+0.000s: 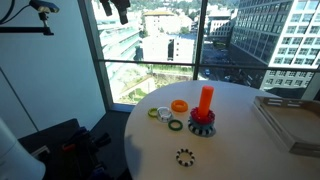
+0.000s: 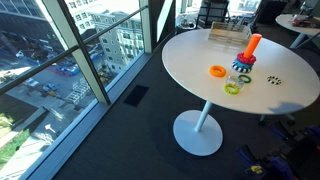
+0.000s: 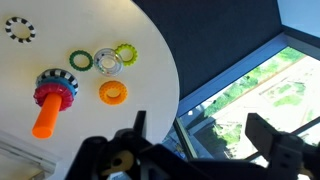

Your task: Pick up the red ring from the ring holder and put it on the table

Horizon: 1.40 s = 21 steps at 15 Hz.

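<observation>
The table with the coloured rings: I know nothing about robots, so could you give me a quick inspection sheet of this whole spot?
Surface: the table is round and white, on a single pedestal.
Job's things: the red ring sits around the post of the upright ring holder, just above its toothed base.
Clutter: an orange ring, three greenish or pale rings close together, a black toothed ring lying apart, and a flat tray near the table's edge.
Grippers: the tool is open, holds nothing, and is high up beyond the table's rim.
Cables: a few black ones by the equipment mounted above the floor.
Surroundings: tall windows over a city, and a dark floor.
</observation>
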Motion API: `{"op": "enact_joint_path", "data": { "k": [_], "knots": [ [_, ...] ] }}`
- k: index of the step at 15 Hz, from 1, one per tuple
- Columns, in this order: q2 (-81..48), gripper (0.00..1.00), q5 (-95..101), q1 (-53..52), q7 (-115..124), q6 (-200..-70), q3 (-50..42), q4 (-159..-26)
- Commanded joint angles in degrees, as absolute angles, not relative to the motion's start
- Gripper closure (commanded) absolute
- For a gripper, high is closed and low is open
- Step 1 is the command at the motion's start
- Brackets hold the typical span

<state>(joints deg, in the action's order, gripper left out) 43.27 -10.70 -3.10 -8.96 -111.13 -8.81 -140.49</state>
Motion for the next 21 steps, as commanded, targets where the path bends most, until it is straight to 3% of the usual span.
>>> {"op": "enact_joint_path", "data": {
  "k": [1, 21],
  "knots": [
    [41.08, 0.0, -10.77, -1.57, -8.47, -111.92, -7.8, -139.44],
    [24.27, 0.0, 1.13, 10.13, 7.65, -123.61, -4.94, -138.62]
  ]
}}
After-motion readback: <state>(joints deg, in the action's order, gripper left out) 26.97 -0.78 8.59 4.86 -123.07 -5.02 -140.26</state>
